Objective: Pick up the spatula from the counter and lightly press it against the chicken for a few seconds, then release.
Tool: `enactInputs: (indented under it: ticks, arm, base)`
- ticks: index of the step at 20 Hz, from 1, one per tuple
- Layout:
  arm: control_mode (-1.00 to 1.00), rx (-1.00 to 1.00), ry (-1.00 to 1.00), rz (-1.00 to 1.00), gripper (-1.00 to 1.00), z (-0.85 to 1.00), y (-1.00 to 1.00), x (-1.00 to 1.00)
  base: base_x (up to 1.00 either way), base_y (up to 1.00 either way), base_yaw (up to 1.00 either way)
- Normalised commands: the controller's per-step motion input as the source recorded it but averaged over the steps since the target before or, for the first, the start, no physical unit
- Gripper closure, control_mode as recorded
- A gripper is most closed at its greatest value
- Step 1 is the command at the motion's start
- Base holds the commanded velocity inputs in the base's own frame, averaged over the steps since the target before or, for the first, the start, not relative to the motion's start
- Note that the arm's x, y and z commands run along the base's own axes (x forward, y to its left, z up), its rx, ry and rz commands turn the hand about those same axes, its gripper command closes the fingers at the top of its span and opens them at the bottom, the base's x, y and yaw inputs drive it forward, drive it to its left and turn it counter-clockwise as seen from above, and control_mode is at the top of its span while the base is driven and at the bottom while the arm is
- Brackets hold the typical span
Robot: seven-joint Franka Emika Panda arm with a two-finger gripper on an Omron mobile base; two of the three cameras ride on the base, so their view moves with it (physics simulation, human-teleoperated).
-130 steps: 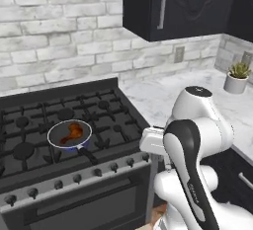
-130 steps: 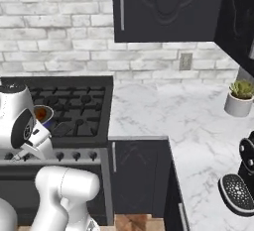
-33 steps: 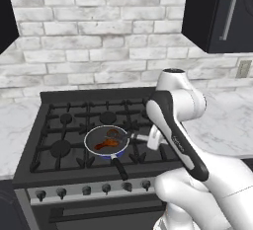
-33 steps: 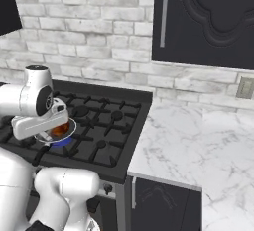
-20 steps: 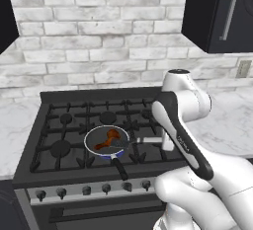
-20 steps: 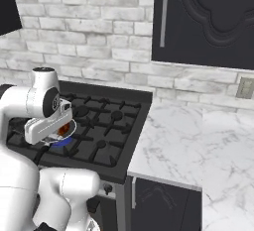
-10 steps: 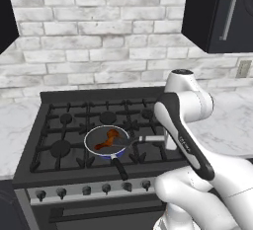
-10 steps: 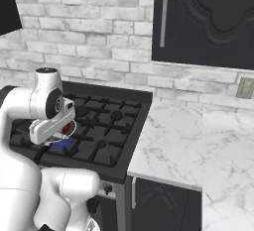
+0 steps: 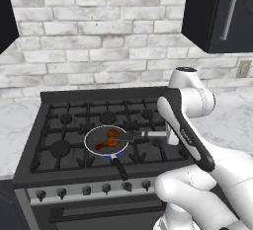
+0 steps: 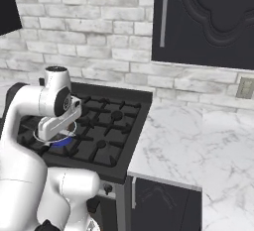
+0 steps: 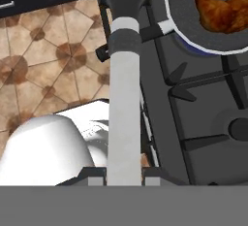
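Note:
My gripper (image 11: 124, 174) is shut on the white handle of the spatula (image 11: 124, 99), whose dark head points away from the hand. A browned chicken leg (image 11: 215, 9) lies in a small blue pan (image 9: 101, 153) on the stove's front middle burner. In the left base view the spatula (image 9: 148, 134) lies level, its dark head at the pan's right rim beside the chicken (image 9: 106, 140). I cannot tell whether they touch. My gripper (image 9: 170, 134) is just right of the pan. In the right base view the gripper (image 10: 52, 126) covers most of the pan (image 10: 62, 142).
The black stove (image 9: 64, 125) has raised grates and a row of knobs (image 9: 84, 190) along its front. The pan's dark handle (image 9: 118, 167) points toward the front edge. Marble counter (image 10: 188, 141) lies to the right, with a brick wall (image 9: 99, 31) behind and dark cabinets (image 10: 203, 17) above.
The hand and spatula have shifted only slightly beside the pan. The pan and chicken have stayed where they were.

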Motion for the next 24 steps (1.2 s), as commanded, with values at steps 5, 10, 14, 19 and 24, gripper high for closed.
enactInputs:
  ticks: [5,10,14,19,24]
  arm:
    - [-1.0,0.02,0.0,0.0,1.0,0.0,-0.09,0.21]
    - [-1.0,0.0,0.0,0.0,1.0,0.0,-0.01,0.2]
    - [-1.0,0.0,0.0,0.0,1.0,-0.07,-0.02,0.21]
    - [-1.0,0.0,0.0,0.01,1.0,-0.16,-0.03,0.26]
    - [-1.0,0.0,0.0,0.01,1.0,-0.18,-0.04,0.24]
  base:
    - [0.0,0.0,0.0]
    - [0.0,0.0,0.0]
    - [0.0,0.0,0.0]
    - [0.0,0.0,0.0]
    - [0.0,0.0,0.0]
